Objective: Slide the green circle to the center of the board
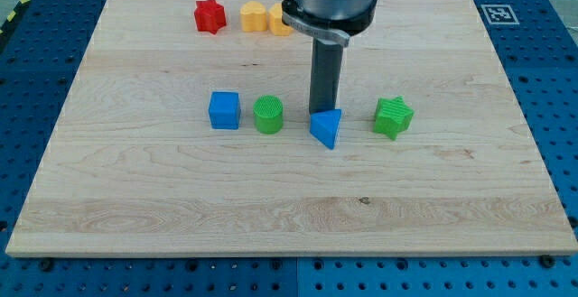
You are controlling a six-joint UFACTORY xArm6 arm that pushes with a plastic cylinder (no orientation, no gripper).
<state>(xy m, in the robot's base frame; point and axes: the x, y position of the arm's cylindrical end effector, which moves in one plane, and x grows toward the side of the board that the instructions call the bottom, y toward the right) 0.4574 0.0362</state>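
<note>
The green circle (268, 115) stands near the middle of the wooden board (135, 198), a little left of centre. My tip (322, 111) is to its right, about one block's width away, and sits right behind the blue triangle (327, 127), touching or nearly touching it. A blue cube (224, 110) stands just left of the green circle. A green star (394, 117) stands right of the blue triangle.
A red star (209, 15) and a yellow block (252, 16) stand near the board's top edge. Another yellow block (279, 21) is partly hidden behind the arm's body. A fiducial tag (498, 13) marks the board's top right corner.
</note>
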